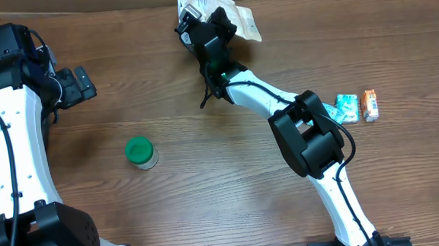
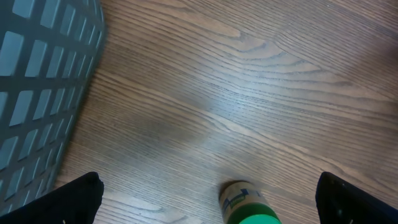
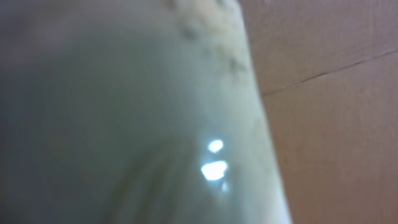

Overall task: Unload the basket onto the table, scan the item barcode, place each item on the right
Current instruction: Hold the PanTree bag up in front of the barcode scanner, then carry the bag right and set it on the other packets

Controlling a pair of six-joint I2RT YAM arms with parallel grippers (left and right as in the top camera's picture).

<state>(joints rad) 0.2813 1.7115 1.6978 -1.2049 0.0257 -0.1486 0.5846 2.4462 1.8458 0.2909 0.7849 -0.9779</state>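
A wooden table [image 1: 209, 200] with a lengthwise grain fills most of the overhead view. Left of centre stands a small jar [image 1: 140, 153] with a green lid, upright and alone on the bare wood. In the left wrist view it lies at the bottom edge, its label partly visible. At the right edge of the overhead frame a teal packet [image 1: 347, 108] and an orange packet [image 1: 369, 105] lie just beside each other. A grey slatted basket [image 2: 37, 74] fills the upper left of the left wrist view. Brown cardboard [image 1: 82, 3] runs along the overhead view's top edge.
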